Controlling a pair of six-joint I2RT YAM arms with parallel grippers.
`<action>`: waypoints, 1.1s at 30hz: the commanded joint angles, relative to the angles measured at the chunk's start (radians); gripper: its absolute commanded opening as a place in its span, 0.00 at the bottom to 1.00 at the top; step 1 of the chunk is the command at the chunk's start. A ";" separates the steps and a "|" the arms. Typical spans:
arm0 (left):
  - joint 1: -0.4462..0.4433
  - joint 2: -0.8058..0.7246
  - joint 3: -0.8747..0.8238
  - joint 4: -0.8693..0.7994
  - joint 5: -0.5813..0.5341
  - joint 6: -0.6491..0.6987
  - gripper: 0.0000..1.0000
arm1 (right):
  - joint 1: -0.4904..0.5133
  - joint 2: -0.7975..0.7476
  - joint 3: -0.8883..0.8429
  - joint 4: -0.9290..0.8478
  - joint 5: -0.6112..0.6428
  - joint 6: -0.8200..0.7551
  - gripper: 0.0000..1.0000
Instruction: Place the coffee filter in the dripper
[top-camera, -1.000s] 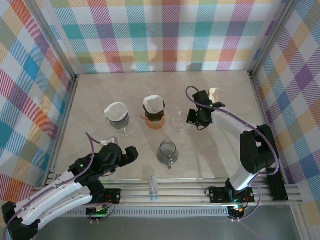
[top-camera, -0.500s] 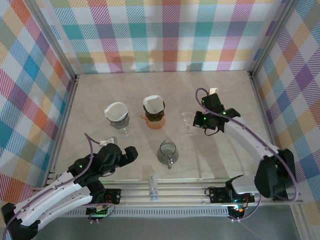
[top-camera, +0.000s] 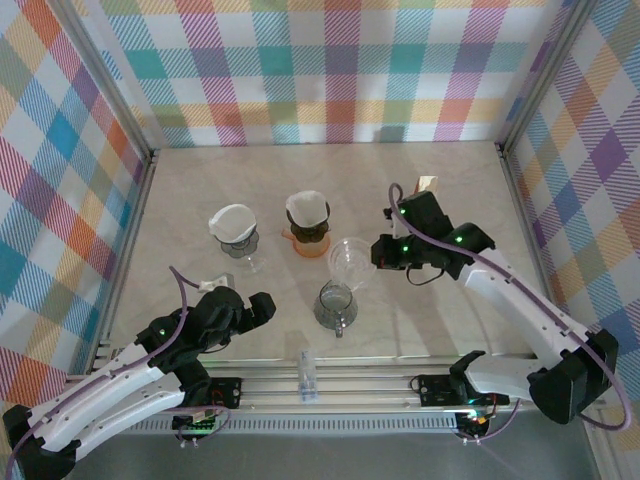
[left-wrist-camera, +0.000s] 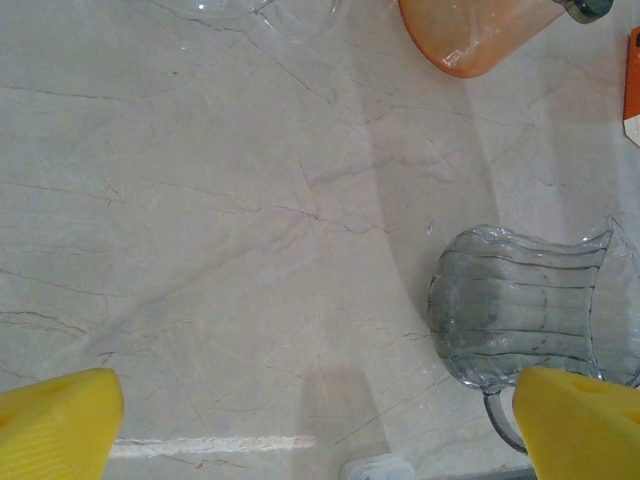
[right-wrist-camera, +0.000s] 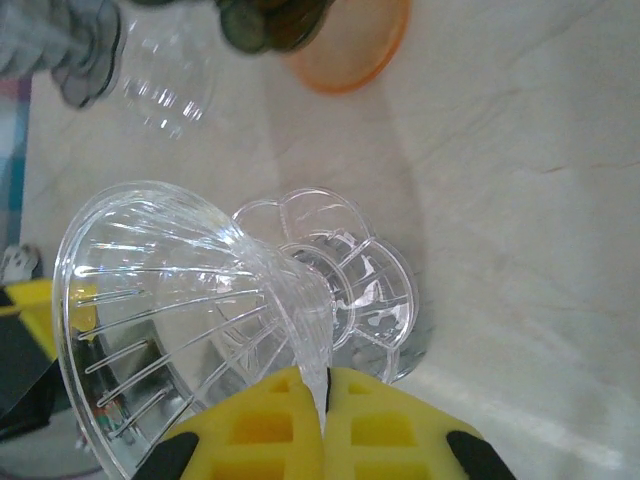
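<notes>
Our right tool (right-wrist-camera: 325, 398) is clamping a thin edge of a clear ribbed dripper (top-camera: 350, 262), holding it next to the glass server (top-camera: 336, 305). Our left tool (left-wrist-camera: 320, 425) is hanging over the desk (top-camera: 200, 190) with its fingers spread wide, gripping nothing. We are counting three drippers, two coffee filters and three servers. Both filters are white, crumpled paper. The left filter (top-camera: 233, 221) is sitting in the grey dripper (top-camera: 238, 246), and the right filter (top-camera: 308, 208) in the orange-based dripper (top-camera: 311, 243).

Bright, even light; soft shadows
</notes>
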 joint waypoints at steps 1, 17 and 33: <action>0.009 0.000 -0.003 -0.021 -0.023 -0.010 1.00 | 0.033 0.037 0.018 0.017 -0.066 0.039 0.00; 0.009 -0.011 -0.006 -0.031 -0.028 -0.010 1.00 | 0.079 0.081 -0.013 0.002 -0.012 0.051 0.00; 0.010 -0.012 -0.004 -0.030 -0.022 -0.011 1.00 | 0.080 0.066 -0.014 -0.004 0.048 0.057 0.60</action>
